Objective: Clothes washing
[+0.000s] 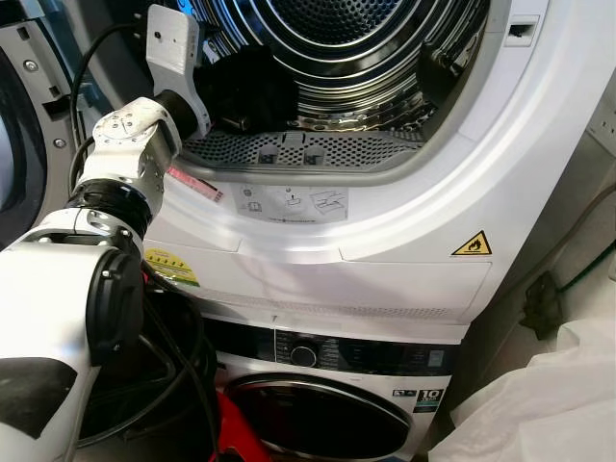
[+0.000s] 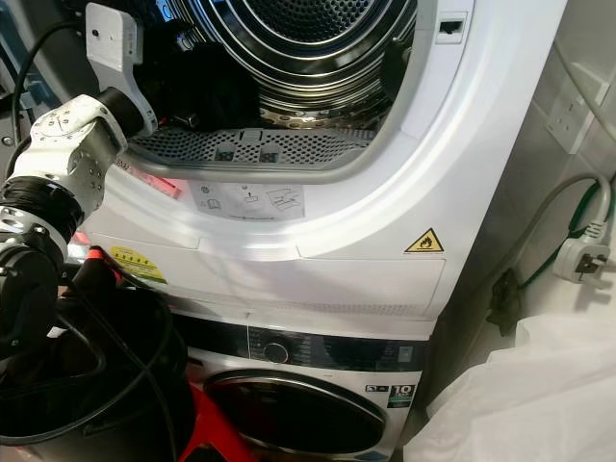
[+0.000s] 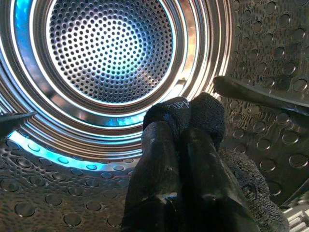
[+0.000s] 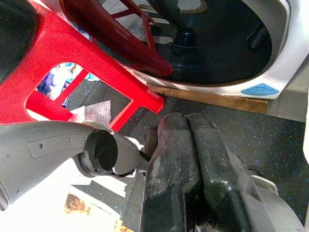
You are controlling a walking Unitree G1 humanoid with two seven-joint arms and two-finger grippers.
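The dryer (image 1: 404,231), white and stacked on top of a washing machine (image 1: 337,385), is the landmark here. Its round opening faces the robot, and the perforated steel drum (image 3: 111,53) shows inside, lit blue at the back.

The left gripper (image 3: 186,116) reaches over the dryer's lower door rim and into the drum. Its two black fingers (image 3: 159,169) are pressed together on a dark knitted garment (image 3: 207,113), which bunches at the tips and hangs down beside them against the dimpled drum wall. From the head, the silver left arm (image 1: 130,154) rises from below the dryer's left side to the opening, and dark cloth (image 1: 245,87) lies just inside the drum at its lower left, above the grey lint filter grille (image 1: 298,149).

The right gripper (image 4: 186,125) hangs low, below the dryer, near the floor (image 4: 217,121). Its fingers (image 4: 169,164) lie closed against each other with nothing between them. A red plastic stool (image 4: 63,53) stands just beside the washing machine's dark round door (image 4: 217,43).

A yellow flame warning sticker (image 1: 472,244) sits on the dryer's front panel, right of the opening.
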